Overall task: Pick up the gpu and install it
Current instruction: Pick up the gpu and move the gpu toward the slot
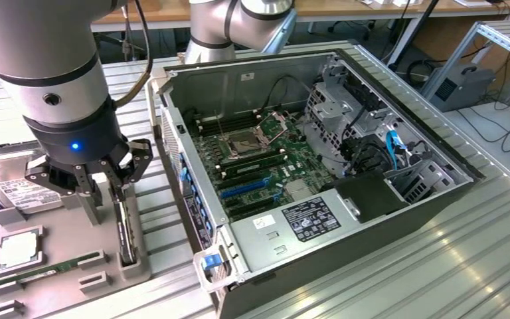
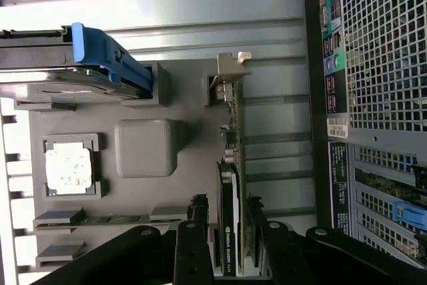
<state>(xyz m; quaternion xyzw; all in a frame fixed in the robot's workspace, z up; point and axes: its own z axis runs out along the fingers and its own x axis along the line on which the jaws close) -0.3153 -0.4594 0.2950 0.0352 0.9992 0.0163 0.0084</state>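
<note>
The gpu [image 1: 127,229] stands on its long edge in a slot of the grey parts tray [image 1: 60,232], to the exterior view's left of the open computer case [image 1: 414,199]. In the wrist view the gpu [image 2: 230,191] is a thin dark card with a black cooler and a silver end bracket [image 2: 231,65] at its far end. My gripper [image 1: 106,199] hangs directly over the card's upper edge. There my gripper [image 2: 230,238] is open, with one black finger [image 2: 193,245] on each side of the card and a narrow gap showing on both sides.
On the tray lie a hard drive [image 1: 11,189] with a blue handle [image 2: 107,58], a CPU [image 1: 20,249] and a green RAM stick [image 1: 42,272]. The case's motherboard shows blue expansion slots [image 1: 246,187]. The case's perforated rear wall [image 2: 380,51] stands close beside the tray.
</note>
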